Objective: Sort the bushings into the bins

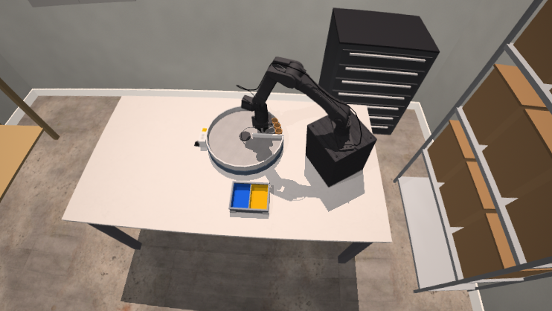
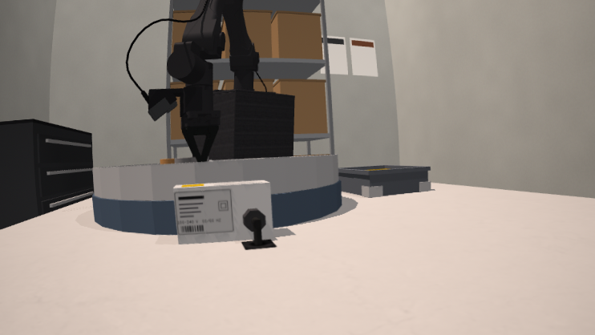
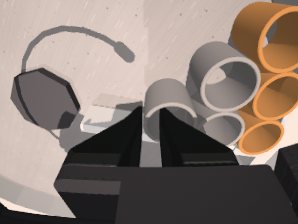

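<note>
Bronze bushings (image 1: 280, 129) (image 2: 167, 161) (image 3: 246, 25), top view: three at the turntable's (image 1: 228, 160) (image 2: 214, 176) (image 3: 100, 47) arm-base side; blue bin (image 1: 241, 196) and yellow bin (image 1: 259, 196) (image 2: 378, 169) hold no bushings. Exterior: gripper (image 1: 263, 132) (image 2: 201, 159) (image 3: 150, 113) points down over the turntable. Wrist: fingers slightly apart, gripping nothing, at the rim of the nearest of three steel bushings (image 3: 200, 61).

I register a white table (image 1: 154, 162) (image 2: 374, 266) on a mottled floor (image 1: 50, 254), plain grey walls (image 1: 185, 46) (image 2: 479, 82), and a black drawer cabinet (image 1: 382, 30) (image 2: 20, 175) behind the table's edge.
</note>
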`<state>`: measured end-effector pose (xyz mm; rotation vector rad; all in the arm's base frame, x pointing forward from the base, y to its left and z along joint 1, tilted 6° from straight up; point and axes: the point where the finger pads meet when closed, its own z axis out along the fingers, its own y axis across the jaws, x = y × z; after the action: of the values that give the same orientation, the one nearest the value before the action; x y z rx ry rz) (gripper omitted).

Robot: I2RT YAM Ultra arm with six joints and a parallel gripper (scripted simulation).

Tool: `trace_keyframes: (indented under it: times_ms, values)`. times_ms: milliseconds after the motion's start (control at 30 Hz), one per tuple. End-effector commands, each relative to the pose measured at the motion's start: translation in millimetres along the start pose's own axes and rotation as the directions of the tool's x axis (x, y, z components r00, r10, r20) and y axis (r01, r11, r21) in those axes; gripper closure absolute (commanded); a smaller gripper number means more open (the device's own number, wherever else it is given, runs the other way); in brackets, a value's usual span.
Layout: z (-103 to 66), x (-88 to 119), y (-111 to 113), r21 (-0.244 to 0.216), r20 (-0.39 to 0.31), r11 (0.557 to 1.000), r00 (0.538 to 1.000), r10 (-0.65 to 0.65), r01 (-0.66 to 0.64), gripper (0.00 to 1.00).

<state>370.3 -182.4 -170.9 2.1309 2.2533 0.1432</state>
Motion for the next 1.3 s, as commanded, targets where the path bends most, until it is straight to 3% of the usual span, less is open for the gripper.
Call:
trace_keyframes:
  times_ms: [0,33,67,133,167,200,267,1267]
  values:
    - [-8.7,-6,11,-0.018,0.024,1.0,1.0,-0.001,0.002,0.86]
    - [-8.7,-6,11,-0.018,0.024,1.0,1.0,-0.001,0.002,0.86]
    - [-8.7,-6,11,-0.018,0.024,1.0,1.0,-0.001,0.002,1.0]
    - [-8.7,-6,11,-0.018,0.024,1.0,1.0,-0.001,0.002,1.0]
    - [-3.1,2,-6,0.018,0.002,1.0,1.0,0.004,-0.004,1.0]
    - [-3.0,2,-6,0.019,0.002,1.0,1.0,0.004,-0.004,1.0]
    - [-5.7,-2,1,0.003,0.011,1.0,1.0,0.002,-0.002,1.0]
    - [-5.7,-2,1,0.004,0.011,1.0,1.0,0.002,-0.002,1.0]
